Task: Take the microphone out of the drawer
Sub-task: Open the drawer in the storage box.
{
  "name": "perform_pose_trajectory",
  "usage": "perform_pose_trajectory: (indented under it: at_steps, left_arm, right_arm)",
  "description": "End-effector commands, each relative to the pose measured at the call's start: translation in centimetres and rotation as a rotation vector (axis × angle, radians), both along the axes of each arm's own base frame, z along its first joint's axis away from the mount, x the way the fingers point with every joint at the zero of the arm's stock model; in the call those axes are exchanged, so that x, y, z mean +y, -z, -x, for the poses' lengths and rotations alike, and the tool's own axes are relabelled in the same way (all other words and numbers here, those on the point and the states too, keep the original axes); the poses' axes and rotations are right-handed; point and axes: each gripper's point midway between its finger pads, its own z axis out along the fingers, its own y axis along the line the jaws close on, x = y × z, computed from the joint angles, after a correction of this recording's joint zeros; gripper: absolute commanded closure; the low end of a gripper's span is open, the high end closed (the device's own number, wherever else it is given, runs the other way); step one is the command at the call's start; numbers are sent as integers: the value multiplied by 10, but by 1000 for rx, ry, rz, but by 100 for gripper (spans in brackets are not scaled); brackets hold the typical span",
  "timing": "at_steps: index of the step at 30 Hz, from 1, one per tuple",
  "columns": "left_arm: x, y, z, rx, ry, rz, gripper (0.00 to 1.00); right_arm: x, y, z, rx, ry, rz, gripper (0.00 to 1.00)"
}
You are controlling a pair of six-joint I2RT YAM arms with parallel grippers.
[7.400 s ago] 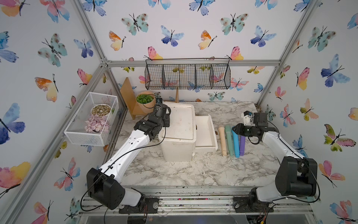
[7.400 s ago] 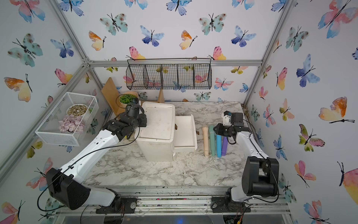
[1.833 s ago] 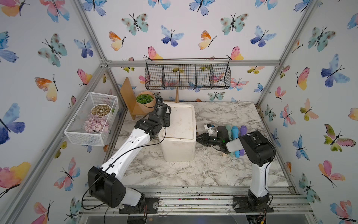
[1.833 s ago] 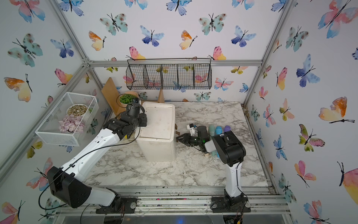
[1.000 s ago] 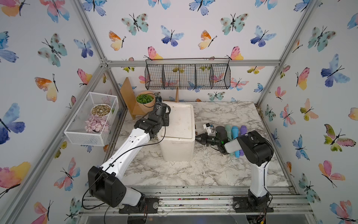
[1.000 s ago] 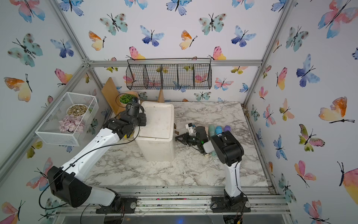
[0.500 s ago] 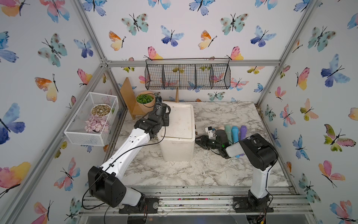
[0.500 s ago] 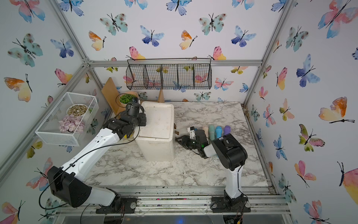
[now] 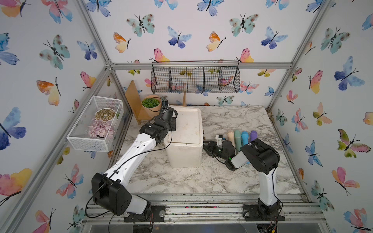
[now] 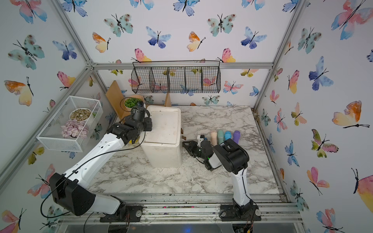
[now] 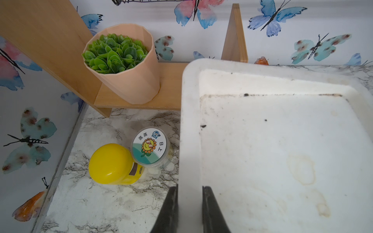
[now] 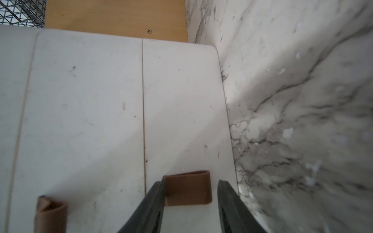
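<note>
The white drawer unit (image 9: 185,129) (image 10: 163,125) stands left of centre with its drawers pushed in. Several coloured microphones lie side by side on the table to its right, from a beige one (image 9: 230,134) (image 10: 213,136) to a purple one (image 9: 253,135) (image 10: 236,135). My left gripper (image 11: 189,188) (image 9: 171,126) is shut on the unit's raised top rim. My right gripper (image 12: 189,182) (image 9: 205,143) is open at the unit's front. Its jaws straddle a brown handle (image 12: 187,188); one finger touches it and the other stands clear.
A second brown handle (image 12: 50,211) sits beside the first. A potted plant (image 11: 121,62) stands on a wooden shelf behind the unit. A yellow jar (image 11: 113,163) and a small round tub (image 11: 150,149) lie left of it. A wire basket (image 9: 194,79) hangs on the back wall.
The drawer that stood pulled out earlier is now pushed in. Within the last second my right gripper has opened at the brown handle. The left arm has not moved.
</note>
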Motion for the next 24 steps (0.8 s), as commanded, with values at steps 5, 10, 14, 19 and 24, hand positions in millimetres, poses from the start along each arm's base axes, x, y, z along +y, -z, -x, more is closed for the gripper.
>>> perform_pose_trajectory:
  at_steps: [5, 10, 14, 19, 24]
  left_arm:
    - [-17, 37, 2, 99, 63, -20, 100]
    - [-20, 38, 2, 104, 68, -12, 100]
    - [-20, 35, 1, 98, 68, -12, 100]
    - [-20, 35, 1, 95, 65, -14, 100]
    - [-20, 36, 1, 97, 65, -16, 100]
  right_arm:
    - [44, -36, 27, -46, -71, -196, 53]
    - [49, -39, 27, -39, -53, -263, 61]
    - [50, -38, 26, -32, -44, -270, 74]
    - [47, -39, 27, -32, -28, -253, 93]
    - [44, -38, 27, -40, -19, -190, 98]
